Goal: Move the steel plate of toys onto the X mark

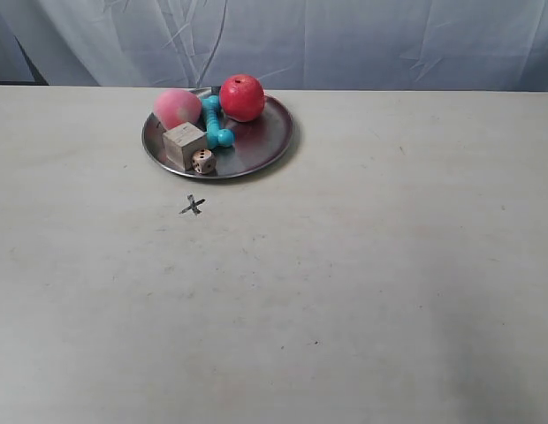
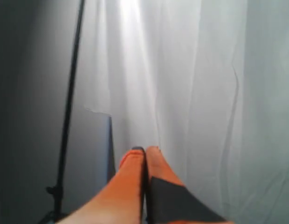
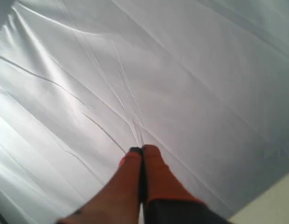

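We see the steel plate resting on the pale tabletop, close to its far edge and a little toward the exterior view's left. It carries 5 toys. The red apple stands at the far side, and the pink peach-like ball sits beside it at the view's left. The teal bone lies between them. The wooden cube and the small die are touching at the near side. The X mark lies bare on the tabletop, just in front of the plate's near rim and apart from it, so the plate is not on the mark.

In the left wrist view, the left fingers are pressed together with nothing between them. They point at a white curtain, with a dark pole to one side. In the right wrist view, the right fingers are likewise pressed together and hold nothing, aimed at creased white cloth.
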